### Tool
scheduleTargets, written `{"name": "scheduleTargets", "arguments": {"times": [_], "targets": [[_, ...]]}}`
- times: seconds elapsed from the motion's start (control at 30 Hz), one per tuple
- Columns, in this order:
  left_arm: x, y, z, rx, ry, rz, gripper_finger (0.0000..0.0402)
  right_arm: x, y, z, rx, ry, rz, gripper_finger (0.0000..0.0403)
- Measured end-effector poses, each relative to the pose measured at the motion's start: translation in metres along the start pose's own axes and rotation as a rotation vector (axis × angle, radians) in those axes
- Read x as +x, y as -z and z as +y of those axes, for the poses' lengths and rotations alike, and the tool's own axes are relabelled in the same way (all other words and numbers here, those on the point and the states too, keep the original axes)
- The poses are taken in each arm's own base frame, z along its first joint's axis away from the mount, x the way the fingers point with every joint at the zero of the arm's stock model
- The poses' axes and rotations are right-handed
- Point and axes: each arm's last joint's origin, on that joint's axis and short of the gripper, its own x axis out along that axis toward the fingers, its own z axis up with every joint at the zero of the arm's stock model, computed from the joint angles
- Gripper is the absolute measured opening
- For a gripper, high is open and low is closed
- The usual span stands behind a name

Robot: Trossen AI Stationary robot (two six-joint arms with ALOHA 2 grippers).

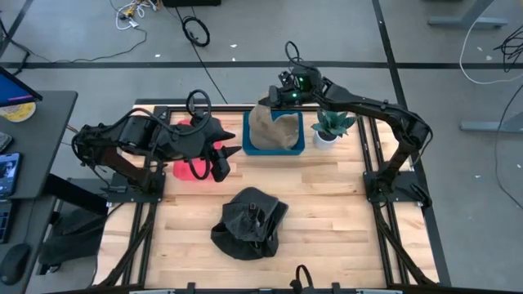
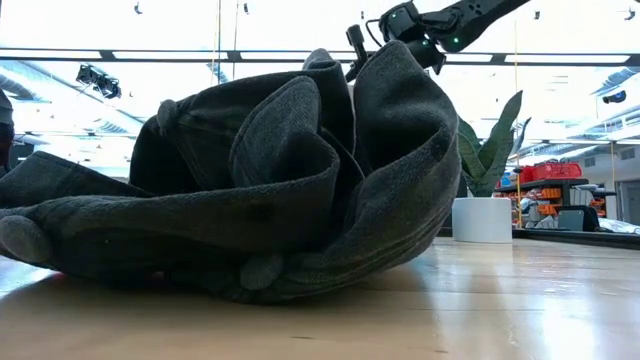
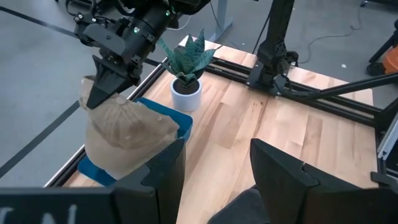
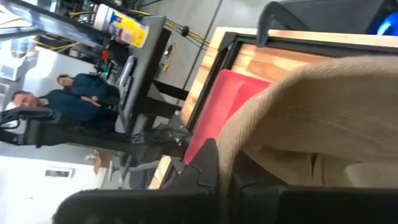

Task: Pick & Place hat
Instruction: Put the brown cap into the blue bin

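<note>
A tan hat fills a blue bin at the table's far edge. My right gripper is above the bin's far side, shut on the hat. A dark grey hat lies crumpled on its underside on the wood near the table's near edge, and it fills the low view. My left gripper hovers open at the right side of a red bin, left of the blue bin. Its fingers stand apart and hold nothing. My right gripper pinches an upper edge of the tan hat between its two fingers. It comes from above, slanting down from the table's right. The cloth bulges out past the fingers, and the hat's lower part sits in the blue bin.
A potted plant in a white pot stands just right of the blue bin, under my right arm. Bare wood lies right of the dark hat. A desk with a monitor stands off the table's left, and people show in the room beyond.
</note>
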Motion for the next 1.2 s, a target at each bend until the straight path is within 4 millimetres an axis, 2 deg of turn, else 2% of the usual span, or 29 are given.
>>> {"name": "scheduleTargets", "arguments": {"times": [0.47,0.77,1.03,1.2], "targets": [[0.000,0.000,0.000,-0.001,0.000,0.000,0.0183,0.007,0.019,0.000,-0.011,0.146,0.000,0.0000],[0.000,0.000,0.000,-0.003,0.001,-0.001,0.0183,0.010,0.021,-0.005,0.014,0.188,0.005,0.0000],[0.000,0.000,0.000,-0.004,0.001,-0.001,0.0183,0.031,0.025,-0.022,0.062,0.214,0.024,0.0000],[0.000,0.000,0.000,-0.004,0.002,-0.002,0.0183,0.035,0.025,-0.024,0.069,0.207,0.020,0.0000]]}}
